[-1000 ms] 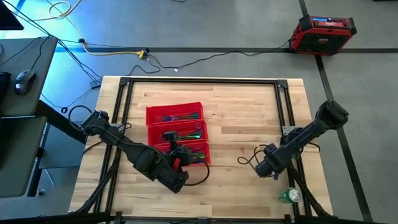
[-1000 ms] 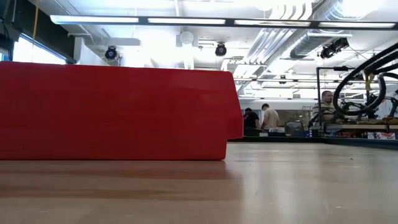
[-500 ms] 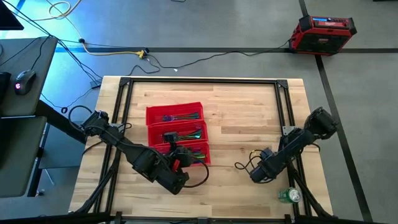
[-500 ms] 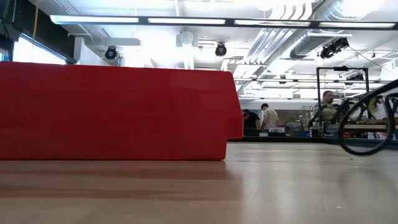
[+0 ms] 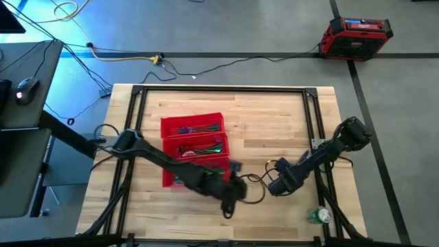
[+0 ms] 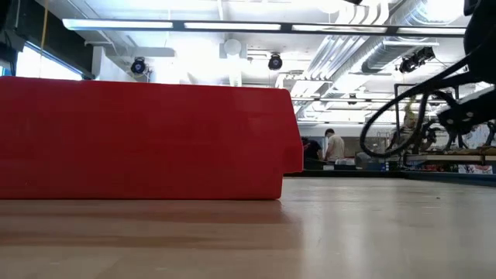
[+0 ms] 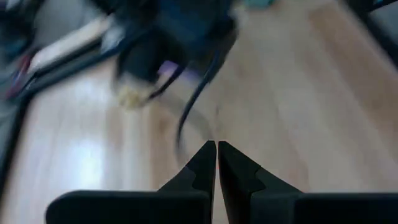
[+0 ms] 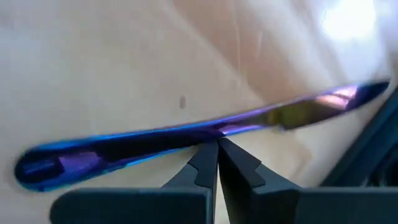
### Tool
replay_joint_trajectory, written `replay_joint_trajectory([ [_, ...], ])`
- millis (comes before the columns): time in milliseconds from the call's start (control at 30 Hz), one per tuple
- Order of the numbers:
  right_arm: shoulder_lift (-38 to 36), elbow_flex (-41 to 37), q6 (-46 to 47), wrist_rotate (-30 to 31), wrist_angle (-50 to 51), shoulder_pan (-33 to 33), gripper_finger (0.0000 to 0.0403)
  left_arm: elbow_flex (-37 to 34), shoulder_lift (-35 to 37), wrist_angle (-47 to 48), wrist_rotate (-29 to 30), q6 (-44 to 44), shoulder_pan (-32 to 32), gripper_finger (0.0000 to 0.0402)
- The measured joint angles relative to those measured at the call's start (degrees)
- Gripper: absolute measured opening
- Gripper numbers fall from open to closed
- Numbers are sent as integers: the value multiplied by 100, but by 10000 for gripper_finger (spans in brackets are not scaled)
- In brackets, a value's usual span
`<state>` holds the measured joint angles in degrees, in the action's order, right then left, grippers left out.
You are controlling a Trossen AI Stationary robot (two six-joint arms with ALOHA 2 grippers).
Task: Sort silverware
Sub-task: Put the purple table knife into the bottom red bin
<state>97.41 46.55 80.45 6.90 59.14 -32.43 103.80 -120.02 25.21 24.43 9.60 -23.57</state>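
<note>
Left tool (image 5: 232, 194) swung right of red tray (image 5: 170, 127), closed.

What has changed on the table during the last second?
The left hand swung rightward away from the red tray, toward the right hand, which slid left holding a piece of silverware. Both hands stayed shut; the tray did not move.

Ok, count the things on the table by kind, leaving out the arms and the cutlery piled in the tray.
Red tray: 1
Green can: 1
Loose knife: 1
Total: 3
</note>
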Motion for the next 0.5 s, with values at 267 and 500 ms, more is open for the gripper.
replay_joint_trajectory([
  [267, -53, 219, 141, 1138, 123, -281, 0, 192, -773, -1596, -206, 1073, 530, 0],
  [500, -234, 368, 1374, 1180, 1517, -482, 0, 289, -912, -1613, -238, 825, 826, 0],
])
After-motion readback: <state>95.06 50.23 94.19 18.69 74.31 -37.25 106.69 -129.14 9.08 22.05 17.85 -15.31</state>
